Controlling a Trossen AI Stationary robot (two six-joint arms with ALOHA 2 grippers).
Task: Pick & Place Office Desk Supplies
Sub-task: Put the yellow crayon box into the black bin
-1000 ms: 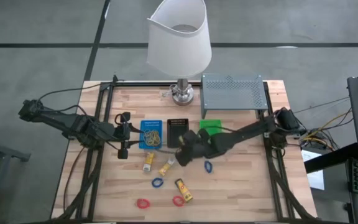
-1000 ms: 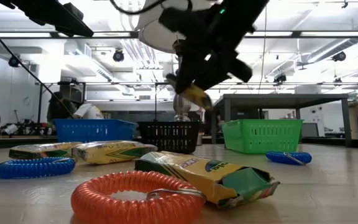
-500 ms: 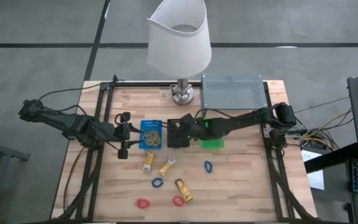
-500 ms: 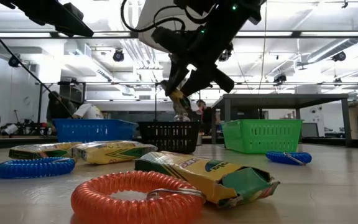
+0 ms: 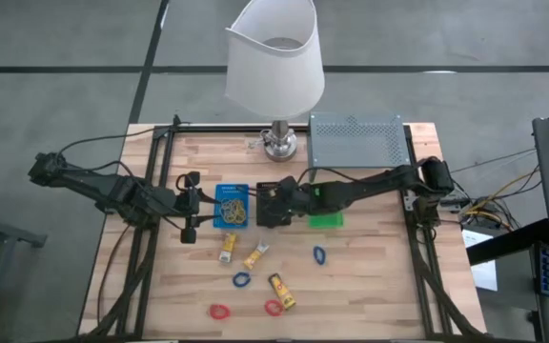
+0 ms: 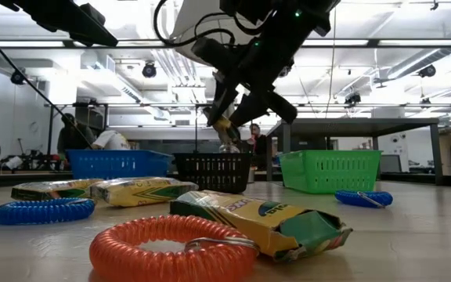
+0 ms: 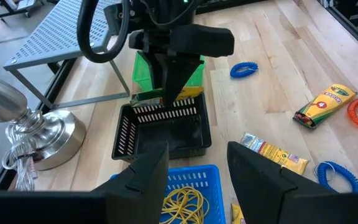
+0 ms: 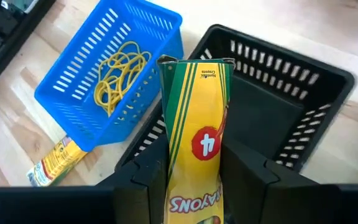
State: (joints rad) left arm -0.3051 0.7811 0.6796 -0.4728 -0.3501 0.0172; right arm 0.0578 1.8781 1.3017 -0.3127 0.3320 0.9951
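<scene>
From above, a pale butcher-block wooden table (image 5: 370, 286) with visible plank seams sits on a grey floor, framed by black metal rails. The right gripper (image 8: 194, 171) hangs over the black slotted plastic tray (image 5: 273, 203) near the table's centre, its two dark fingers pinching a flat yellow crayon packet (image 8: 197, 146) with green stripes and a red circle marked 4, held roughly level above the tray's open rectangular well. At nine o'clock from that tray is a blue slotted plastic tray (image 5: 232, 206) holding a tangle of thin tan rubber bands (image 8: 120, 78); at three o'clock is a green tray (image 5: 326, 203). The left gripper (image 5: 191, 206) waits at nine o'clock from the blue tray, its fingers spread apart. Toward six o'clock, loose on the wood, lie three more yellow packets (image 5: 227, 248) (image 5: 255, 254) (image 5: 281, 291), two blue coiled rings (image 5: 242, 279) (image 5: 319, 254) and two red coiled rings (image 5: 219, 312) (image 5: 274, 307), glossy and springy at table level. At twelve o'clock stands a lamp with a shiny rounded metal base (image 5: 279, 143) and a white conical shade (image 5: 274, 57); a grey perforated metal shelf (image 5: 355, 139) stands beside it. Beyond the table, a bright workshop shows ceiling strip lights, and a seated person (image 6: 104, 139) is in the distance.
</scene>
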